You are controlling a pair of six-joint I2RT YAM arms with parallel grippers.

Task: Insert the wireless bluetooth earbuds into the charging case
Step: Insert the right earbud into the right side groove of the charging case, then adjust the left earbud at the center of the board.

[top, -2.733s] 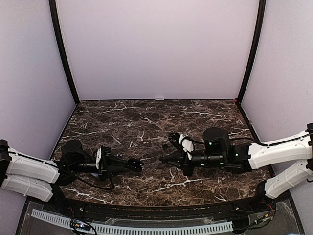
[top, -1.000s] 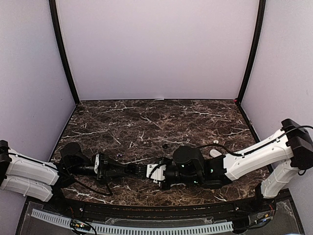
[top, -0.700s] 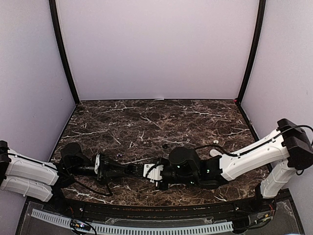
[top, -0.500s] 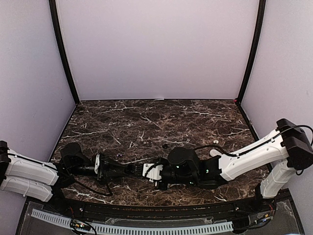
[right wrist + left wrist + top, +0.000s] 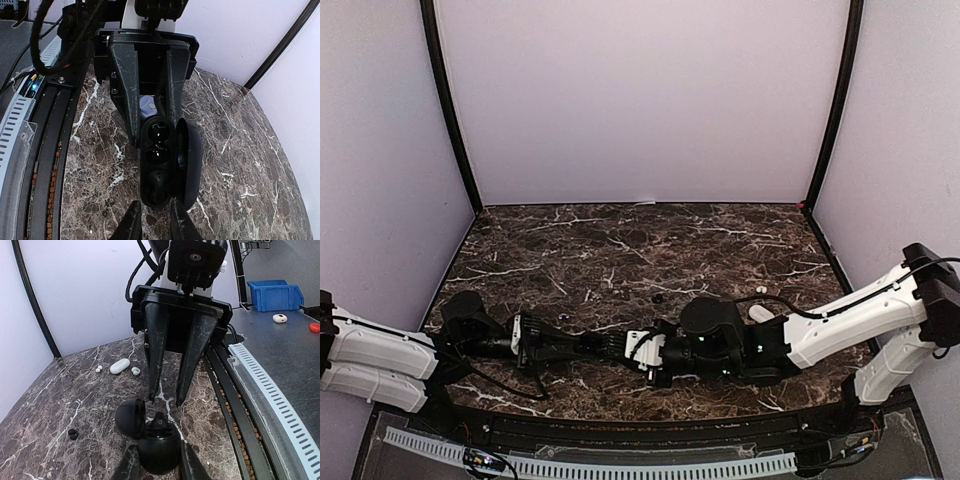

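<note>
Marbled table (image 5: pixel 620 240) down front: the left tool (image 5: pixel 157 462) clamps the open black charging case (image 5: pixel 159 165), with a black earbud (image 5: pixel 159 421) poking up inside. The right tool (image 5: pixel 166 400), clenched a second ago, now stands released and has backed slightly off the case.

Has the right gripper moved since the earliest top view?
Yes. The right gripper has shifted toward the near edge and left, away from the small black earbud, up to the left gripper.

White-shelled arms (image 5: pixel 850 318) carry black joints, looping black cables and tapered black gripper fingers (image 5: pixel 156 350).
</note>
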